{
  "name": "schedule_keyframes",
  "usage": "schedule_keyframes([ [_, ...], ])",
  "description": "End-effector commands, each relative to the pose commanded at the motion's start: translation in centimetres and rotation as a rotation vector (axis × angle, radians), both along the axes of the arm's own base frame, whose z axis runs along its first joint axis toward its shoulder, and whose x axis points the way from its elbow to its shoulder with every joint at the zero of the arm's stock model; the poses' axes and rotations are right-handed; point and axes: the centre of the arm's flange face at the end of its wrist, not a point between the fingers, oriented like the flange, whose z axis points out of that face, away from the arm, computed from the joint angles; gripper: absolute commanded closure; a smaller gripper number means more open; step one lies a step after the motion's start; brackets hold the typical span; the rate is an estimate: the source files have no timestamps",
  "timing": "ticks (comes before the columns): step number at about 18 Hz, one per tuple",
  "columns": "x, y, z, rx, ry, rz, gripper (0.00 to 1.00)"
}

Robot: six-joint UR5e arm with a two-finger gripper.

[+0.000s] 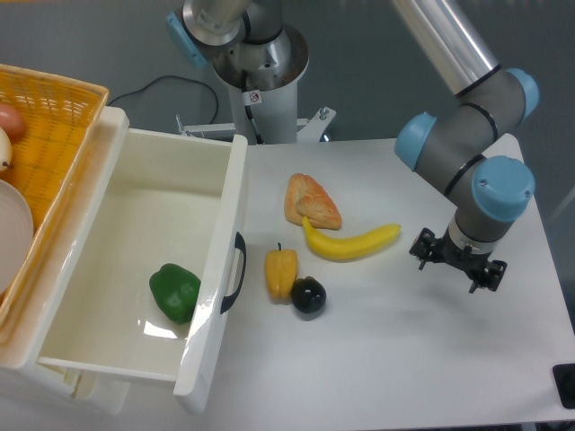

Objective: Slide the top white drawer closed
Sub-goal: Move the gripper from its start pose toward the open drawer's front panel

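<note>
One drawer in play: top white drawer point(144, 269) pulled well out at left of table point(431, 359), front panel facing right with black arched handle point(235, 271). Green bell pepper point(175, 292) lying inside the tub, near the front panel. Orange woven basket point(45, 144) at far left, touching or just beside the drawer's left wall, some items inside only partly visible.

Gripper point(456, 262) over the right side of the table, well apart from the drawer, pointing down. Finger state: wide open, fingertips visible below the wrist housing from this view. Nothing visibly held.

Between gripper and drawer, on the tabletop: banana point(352, 241) just left of the gripper, bread piece point(311, 201) touching the banana's left end, yellow pepper point(281, 272) just beside the handle, dark round fruit point(308, 295) touching the yellow pepper's lower right. Arm base column point(260, 72) at rear, behind the drawer's back corner.
</note>
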Motion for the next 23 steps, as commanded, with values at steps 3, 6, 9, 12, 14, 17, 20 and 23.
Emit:
schedule_keyframes([
  [3,1.0,1.2,1.4,0.025,-0.002,0.077,0.00],
  [6,2.6,3.1,2.2,0.106,-0.051,0.111,0.00],
  [9,4.2,4.6,2.9,0.134,-0.066,0.112,0.00],
  [12,5.7,5.0,3.3,0.200,-0.130,0.125,0.19],
  [14,6.1,5.4,3.8,0.248,-0.161,0.121,0.34],
  [17,7.5,6.4,3.6,0.245,-0.177,0.111,0.56],
  [20,10.0,7.4,4.3,0.237,-0.198,0.160,0.86],
  [23,11.5,8.1,5.6,0.248,-0.189,0.140,0.99],
])
